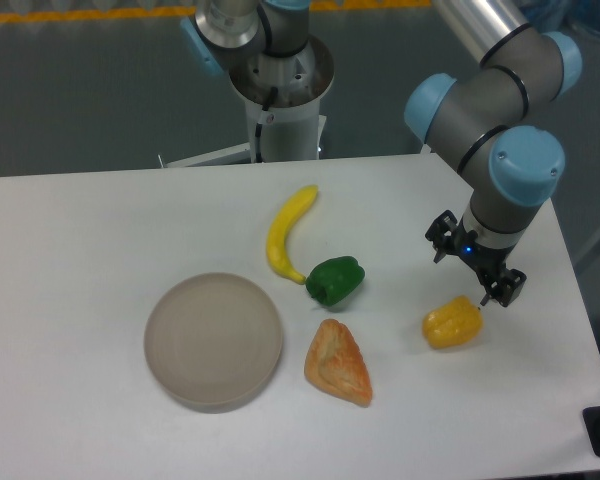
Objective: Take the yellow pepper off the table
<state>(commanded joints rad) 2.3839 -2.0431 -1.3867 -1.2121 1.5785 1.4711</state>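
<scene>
The yellow pepper (pixel 453 324) sits on the right side of the table (pixel 90 240), a small lumpy thing with rounded lobes and a waxy, glossy skin that shades toward orange along its lower edge. It rests on the white surface, not lifted. Just above and to its right hangs the gripper (pixel 474 268), a dark, angular piece with a small blue light glowing on it. Its two fingers stand spread apart, one up near the wrist side and one down by the pepper's upper right shoulder; the lower fingertip looks very near the pepper, though I cannot tell if it touches. Nothing is held between the fingers.

The arm (pixel 500 110) above it is built of smooth grey metal tubes with pale blue plastic caps at the joints, and its base is out of view.

Left of the pepper, well apart, lies a triangular pastry (pixel 337 363), orange-brown with a flaky, ridged crust. Just above that is a shiny green pepper (pixel 335 280), lobed like the yellow one, touching the lower tip of a long curved banana (pixel 286 235). Further left sits a round plate (pixel 213 340), matte grey-beige, with a thick low rim.

The tabletop is flat, white and matte. I can read no writing or labels anywhere.
</scene>
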